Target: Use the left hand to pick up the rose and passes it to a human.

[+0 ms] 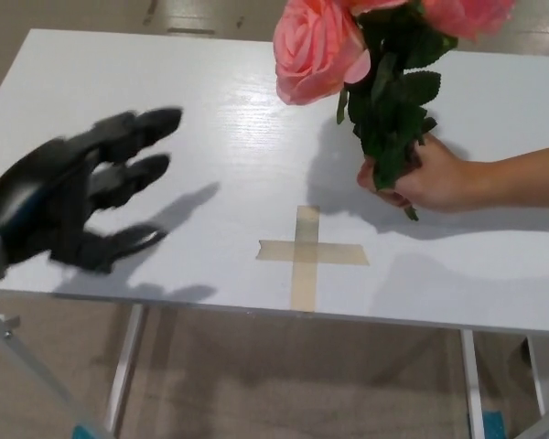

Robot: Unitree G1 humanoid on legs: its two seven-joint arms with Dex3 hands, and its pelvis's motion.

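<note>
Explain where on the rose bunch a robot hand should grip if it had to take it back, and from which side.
Grip the green stems just above the person's hand, approaching from the robot's left. The blooms are soft, and the stem bottoms are enclosed by the person's fingers.

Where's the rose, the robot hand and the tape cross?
rose (316,50), head view, on the pink bloom
robot hand (78,197), head view, on the black palm
tape cross (306,251), head view, where the strips meet

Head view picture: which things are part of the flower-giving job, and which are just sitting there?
Part of the job:
roses, pink, bunched
left hand, open, holding nothing
person's hand, gripping the stems

Just there:
tape cross
white table
</note>
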